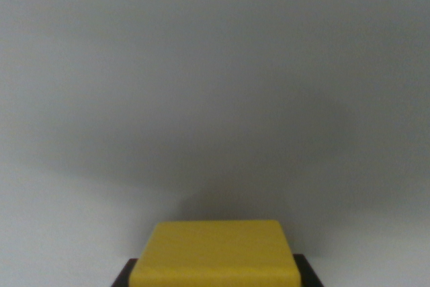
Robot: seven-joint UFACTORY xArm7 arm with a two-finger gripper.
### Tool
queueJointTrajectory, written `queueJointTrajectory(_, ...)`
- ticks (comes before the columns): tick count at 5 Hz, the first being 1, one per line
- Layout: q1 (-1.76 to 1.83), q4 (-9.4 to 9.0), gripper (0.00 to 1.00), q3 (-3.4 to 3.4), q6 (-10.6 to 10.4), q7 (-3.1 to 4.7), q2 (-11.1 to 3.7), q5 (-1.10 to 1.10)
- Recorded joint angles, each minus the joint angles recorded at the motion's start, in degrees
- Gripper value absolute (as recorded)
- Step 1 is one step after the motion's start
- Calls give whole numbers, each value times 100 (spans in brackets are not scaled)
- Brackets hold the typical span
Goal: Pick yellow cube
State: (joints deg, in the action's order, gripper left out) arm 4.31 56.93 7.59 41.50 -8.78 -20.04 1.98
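The yellow cube (215, 253) fills the bottom middle of the wrist view, with its top face and front edge showing. A dark finger (125, 276) presses against its left side and another dark finger (308, 272) against its right side. My gripper (215, 275) looks shut on the cube, with no gap between either finger and the cube. Only the tips of the fingers show, and the cube's lower part is cut off by the frame's bottom edge.
A plain grey surface (215, 65) fills the rest of the view. A broad soft shadow (269, 166) lies across it behind the cube.
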Motion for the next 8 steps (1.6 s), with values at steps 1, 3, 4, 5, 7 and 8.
queueJointTrajectory(1, -2, 77, 100, 2, 119, 3, 42, -7)
queueJointTrajectory(3, -5, 175, 100, 4, 269, 7, 95, -16)
queueJointTrajectory(4, -5, 175, 100, 4, 269, 7, 95, -16)
queueJointTrajectory(5, -7, 287, 100, 7, 442, 12, 156, -26)
queueJointTrajectory(7, -11, 408, 100, 10, 627, 16, 221, -37)
queueJointTrajectory(8, -11, 408, 100, 10, 627, 16, 221, -37)
